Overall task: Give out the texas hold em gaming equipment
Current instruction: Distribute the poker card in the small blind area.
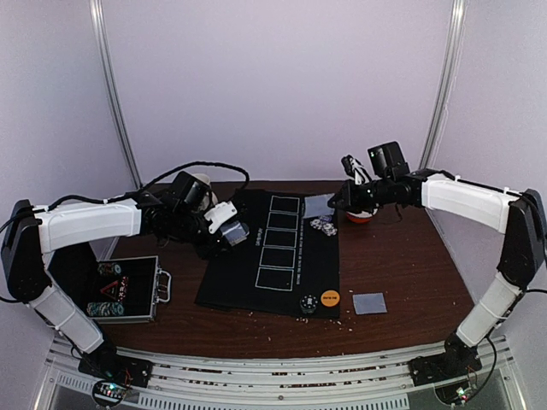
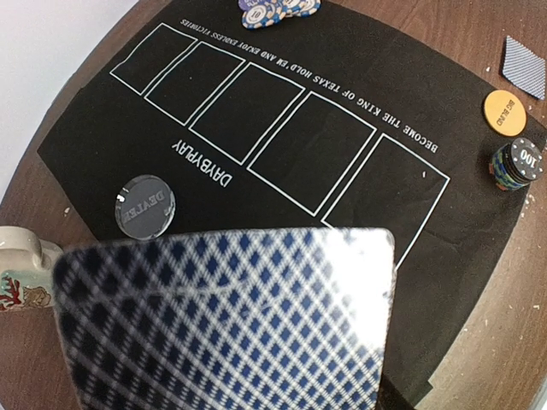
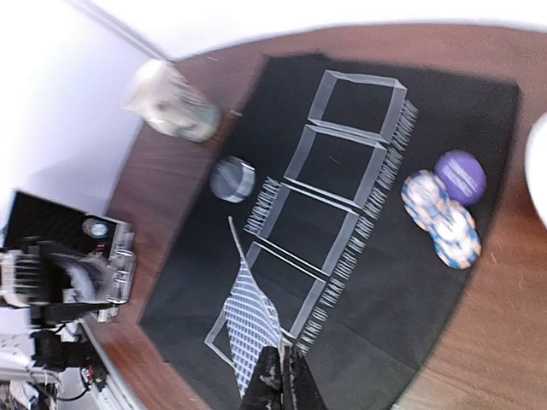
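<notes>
My left gripper (image 1: pixel 227 225) hovers over the left edge of the black mat (image 1: pixel 273 265), shut on a deck of check-backed cards (image 2: pixel 222 320). The deck hides its fingers in the left wrist view. My right gripper (image 1: pixel 336 202) is at the mat's far right corner, shut on the edge of a single card (image 3: pixel 250 320), which hangs tilted above the mat. A clear dealer disc (image 2: pixel 145 205) lies on the mat. Striped chips (image 3: pixel 440 218) and a purple disc (image 3: pixel 461 175) lie together. An orange disc (image 2: pixel 505 112) and a dark chip stack (image 2: pixel 516 164) sit at the near corner.
One card (image 1: pixel 369 303) lies face down on the brown table right of the mat. An open metal case (image 1: pixel 128 289) stands at the near left. A patterned mug (image 3: pixel 175 107) is behind the left gripper. A red-and-white bowl (image 1: pixel 361 216) sits under the right wrist.
</notes>
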Tool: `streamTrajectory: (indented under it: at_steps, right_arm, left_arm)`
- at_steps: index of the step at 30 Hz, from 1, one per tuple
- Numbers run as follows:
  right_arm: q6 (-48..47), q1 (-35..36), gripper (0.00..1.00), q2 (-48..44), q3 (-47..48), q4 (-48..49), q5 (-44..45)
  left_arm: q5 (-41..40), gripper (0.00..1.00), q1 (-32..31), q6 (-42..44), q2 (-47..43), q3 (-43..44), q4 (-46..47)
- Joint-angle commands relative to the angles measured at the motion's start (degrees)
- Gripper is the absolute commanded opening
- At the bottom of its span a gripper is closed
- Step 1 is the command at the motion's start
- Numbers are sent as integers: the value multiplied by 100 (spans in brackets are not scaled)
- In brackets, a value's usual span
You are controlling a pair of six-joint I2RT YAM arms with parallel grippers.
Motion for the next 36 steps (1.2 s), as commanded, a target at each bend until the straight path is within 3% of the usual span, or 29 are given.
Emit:
streamTrajectory:
  at_steps: [1,15,24,34,36]
  right_arm:
    - [355,-148,0,193,-756,608,285]
    - [431,-592,0,1802,-778,1334,35]
    - [-495,-606,0,2485,115,43,183]
    - [-876,-606,0,2487,445,-743,739]
    - [-918,-606,6,2452,461,-821,808]
  left_arm:
    - [102,46,-9,64,-29,9,198]
    - [94,46,-8,63,-47,-1,190]
    - [51,46,-5,66,-39,-1,178]
    - [74,46,-9,66,-49,-1,179]
    - [76,46,0,66,-56,-1,173]
